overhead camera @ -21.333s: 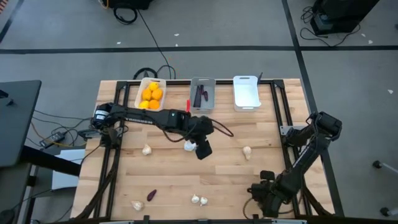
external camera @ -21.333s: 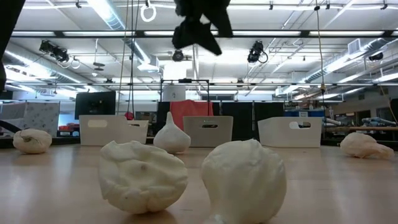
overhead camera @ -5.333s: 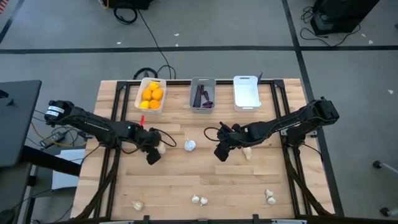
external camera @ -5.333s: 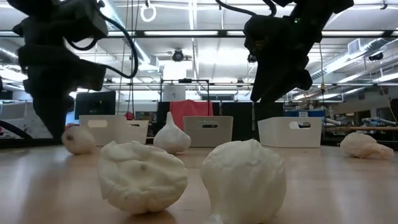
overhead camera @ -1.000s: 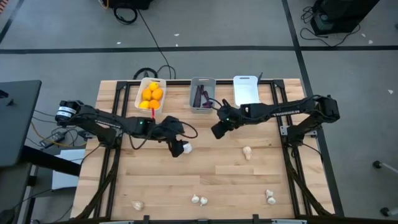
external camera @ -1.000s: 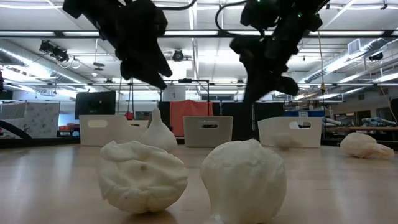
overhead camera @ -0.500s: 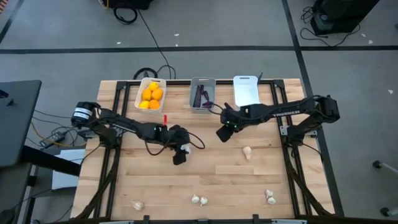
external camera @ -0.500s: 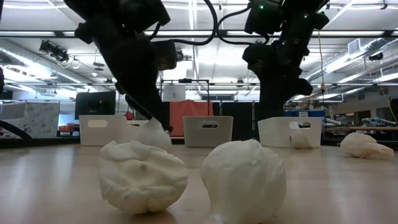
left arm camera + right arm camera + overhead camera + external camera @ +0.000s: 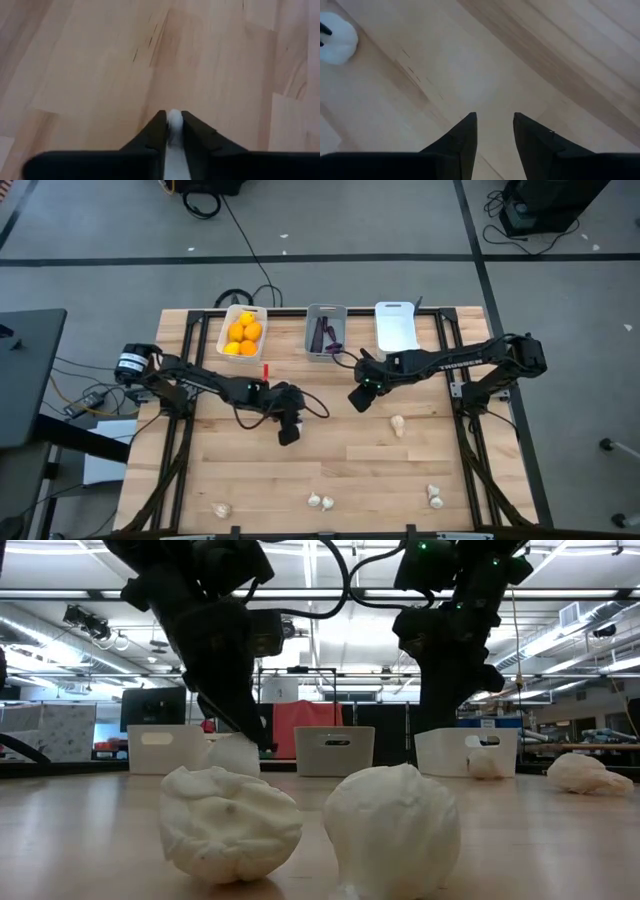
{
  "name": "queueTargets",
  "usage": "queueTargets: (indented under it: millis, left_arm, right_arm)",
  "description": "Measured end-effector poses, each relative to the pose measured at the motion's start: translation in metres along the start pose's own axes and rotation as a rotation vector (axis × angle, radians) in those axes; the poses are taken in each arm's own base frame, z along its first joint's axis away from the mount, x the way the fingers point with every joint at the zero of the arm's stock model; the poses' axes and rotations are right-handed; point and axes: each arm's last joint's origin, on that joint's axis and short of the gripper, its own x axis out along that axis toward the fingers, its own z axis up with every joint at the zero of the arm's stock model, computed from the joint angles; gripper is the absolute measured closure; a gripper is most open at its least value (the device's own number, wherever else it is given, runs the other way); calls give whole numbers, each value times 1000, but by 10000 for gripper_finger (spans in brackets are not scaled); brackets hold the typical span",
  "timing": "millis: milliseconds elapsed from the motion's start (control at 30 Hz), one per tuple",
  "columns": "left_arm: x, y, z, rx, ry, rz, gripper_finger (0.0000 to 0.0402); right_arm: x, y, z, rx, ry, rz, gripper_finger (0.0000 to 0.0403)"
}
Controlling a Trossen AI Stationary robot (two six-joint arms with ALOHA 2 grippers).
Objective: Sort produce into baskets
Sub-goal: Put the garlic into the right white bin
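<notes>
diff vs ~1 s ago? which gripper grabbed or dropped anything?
The left gripper moved down over the middle of the table and closed on a garlic bulb that had been lying free beside it. The right gripper drifted slightly toward the table's middle and stands open, holding nothing. The three baskets and the other loose bulbs stayed put.
</notes>
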Motion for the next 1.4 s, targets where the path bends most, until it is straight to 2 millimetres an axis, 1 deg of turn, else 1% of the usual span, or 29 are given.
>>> queueTargets:
  millis: [67,133,233,333,467,567,633,733,867,933,1033,1167,1233,1400]
  left_arm:
    - [-1,1,2,-21,-16,-4,376]
    - [-6,3,8,-63,-55,-21,387]
    - [-15,9,21,-119,-164,-36,379]
    - [-30,19,38,-162,-297,-58,370]
    - [-55,39,56,-235,-450,-64,372]
    - [-70,54,66,-284,-531,-100,376]
    - [-78,61,70,-304,-556,-138,376]
    - [-81,70,74,-341,-582,-197,376]
    - [-83,76,76,-386,-588,-229,377]
    - [-83,77,76,-391,-584,-230,377]
    - [-84,77,77,-407,-587,-238,377]
    - [-83,77,76,-417,-583,-239,377]
    - [-83,77,76,-416,-582,-241,377]
    - [-83,77,76,-414,-573,-247,373]
  right_arm:
    - [0,0,0,0,0,0,264]
    - [0,1,0,-1,0,9,264]
    - [-1,9,2,-3,-43,73,262]
    - [-3,24,5,-21,-83,229,260]
    - [-11,44,13,-40,-205,413,258]
    - [-17,52,21,-31,-308,495,258]
    - [-19,53,25,-19,-367,507,258]
    - [-20,53,27,-24,-422,475,258]
    - [-19,52,27,-45,-441,439,256]
    - [-18,51,26,-18,-414,436,250]
    - [-17,49,25,4,-363,444,229]
    - [-19,49,25,-6,-375,450,186]
    - [-21,49,27,-28,-416,444,159]
    - [-19,47,28,-66,-443,393,78]
